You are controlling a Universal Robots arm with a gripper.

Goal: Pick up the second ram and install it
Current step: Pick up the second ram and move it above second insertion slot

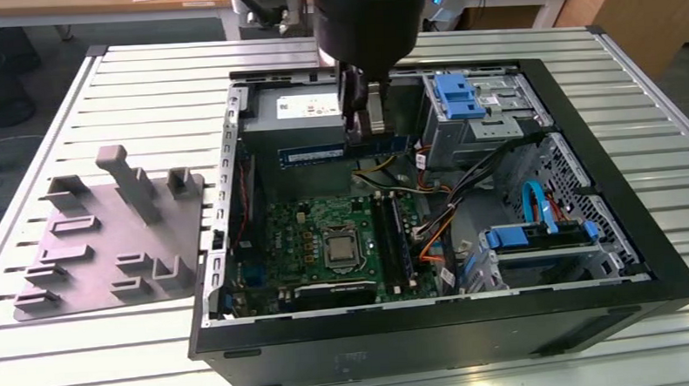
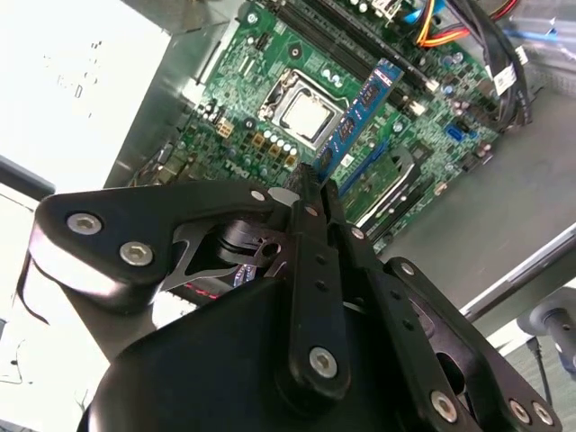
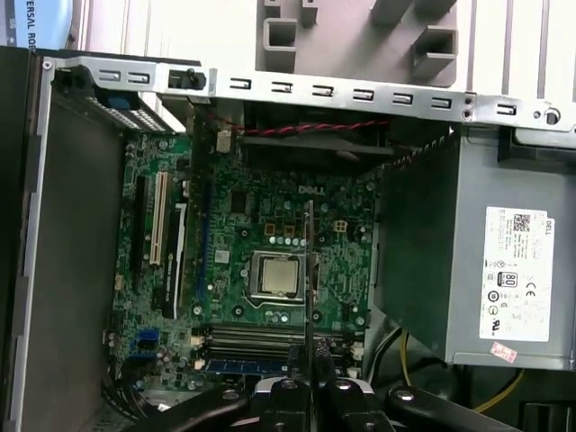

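— Second ram (image 1: 319, 153)?
— Clamped in the gripper (image 1: 363, 138), fingers shut tight against both flat faces. Held in the air with its long edge level, inside the open computer case (image 1: 444, 328), just in front of the power supply (image 1: 300, 112) and above the motherboard (image 1: 323, 237).
— Seated anywhere?
— No. Well clear of the black memory slots (image 1: 393, 234) below. Seen edge-on in the first wrist view, as a thin line over the processor (image 3: 277, 274).
— And the arm's pose?
— Vertical. Black wrist (image 1: 366, 18) upright at the exterior view's top, fingers pointing straight down into the case.
— Further out?
— Grey holder plate (image 1: 103, 247), flat on the slatted table (image 1: 141, 71), just beside the case on the exterior view's left.
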